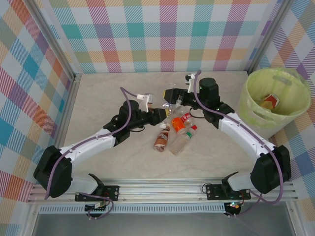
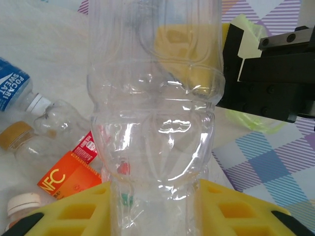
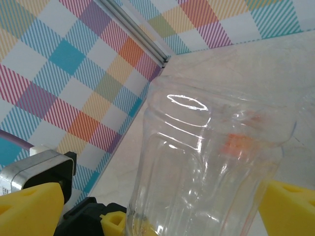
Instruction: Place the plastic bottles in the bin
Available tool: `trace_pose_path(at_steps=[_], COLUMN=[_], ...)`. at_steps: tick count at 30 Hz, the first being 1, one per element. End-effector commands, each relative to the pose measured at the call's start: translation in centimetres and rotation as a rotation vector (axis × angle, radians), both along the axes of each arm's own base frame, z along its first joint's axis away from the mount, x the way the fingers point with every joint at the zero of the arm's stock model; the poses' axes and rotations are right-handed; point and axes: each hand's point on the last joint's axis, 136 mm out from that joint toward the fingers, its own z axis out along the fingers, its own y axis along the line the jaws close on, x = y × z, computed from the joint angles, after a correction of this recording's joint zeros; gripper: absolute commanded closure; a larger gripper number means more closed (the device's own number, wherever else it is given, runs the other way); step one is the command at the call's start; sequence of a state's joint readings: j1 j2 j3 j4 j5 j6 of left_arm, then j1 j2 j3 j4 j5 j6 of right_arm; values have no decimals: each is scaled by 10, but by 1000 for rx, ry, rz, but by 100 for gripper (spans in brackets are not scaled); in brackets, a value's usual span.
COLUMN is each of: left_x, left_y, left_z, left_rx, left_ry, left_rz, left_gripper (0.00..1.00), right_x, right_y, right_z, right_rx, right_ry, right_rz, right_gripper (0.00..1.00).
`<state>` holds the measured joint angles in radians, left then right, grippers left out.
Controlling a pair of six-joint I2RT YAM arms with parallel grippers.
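Clear thin-wall plastic bottle point(image 2: 155, 123), empty, no label that I can see. I judge it very light and soft-walled; it will buckle or squirt out if squeezed hard on the smooth belly. Best hold is across a ribbed waist or near the neck or base, where it's stiffer, jaws square to its axis.

Left jaws: closed on that bottle, yellow pads pinching 1 narrow section. The rest of the body sticks out ahead of them and looks lifted off the desk point(image 1: 108, 93).

Right jaws: fully wide, holding nothing. They straddle the far end of the same bottle, 1 pad each side. 1 pad is well clear, the other is near the wall; contact can't tell. Reads like a handover setup, my guess only.

More plastic bottles lie on the desk below and just beside the left jaws: Pocari Sweat bottle point(image 2: 12, 86), orange NFC-label bottle point(image 2: 64, 177), brown-label bottle point(image 1: 162, 138).

Lime-green bin point(image 1: 256, 115) stands well apart from both jaws, out past the right jaws, something orange-labelled already inside.
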<state>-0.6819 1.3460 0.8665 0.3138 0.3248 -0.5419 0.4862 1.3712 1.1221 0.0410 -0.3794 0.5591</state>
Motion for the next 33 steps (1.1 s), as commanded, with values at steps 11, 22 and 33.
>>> trace_pose_path(at_steps=[11,22,33], left_x=[-26,-12,-5], left_y=[-9,3,31], left_z=[38,27,11], left_rx=[-77,-44,5], left_ry=[-92,-23,-15], left_rz=[-117,0,135], left_gripper=[66,35,0], right_x=[2,-2,16], right_y=[11,6,-81], right_z=[12,20,30], right_rx=[-10,-11,-92], right_ry=[18,-17,-37], right_rz=[-22,-34,-346], right_gripper=[2,43,43])
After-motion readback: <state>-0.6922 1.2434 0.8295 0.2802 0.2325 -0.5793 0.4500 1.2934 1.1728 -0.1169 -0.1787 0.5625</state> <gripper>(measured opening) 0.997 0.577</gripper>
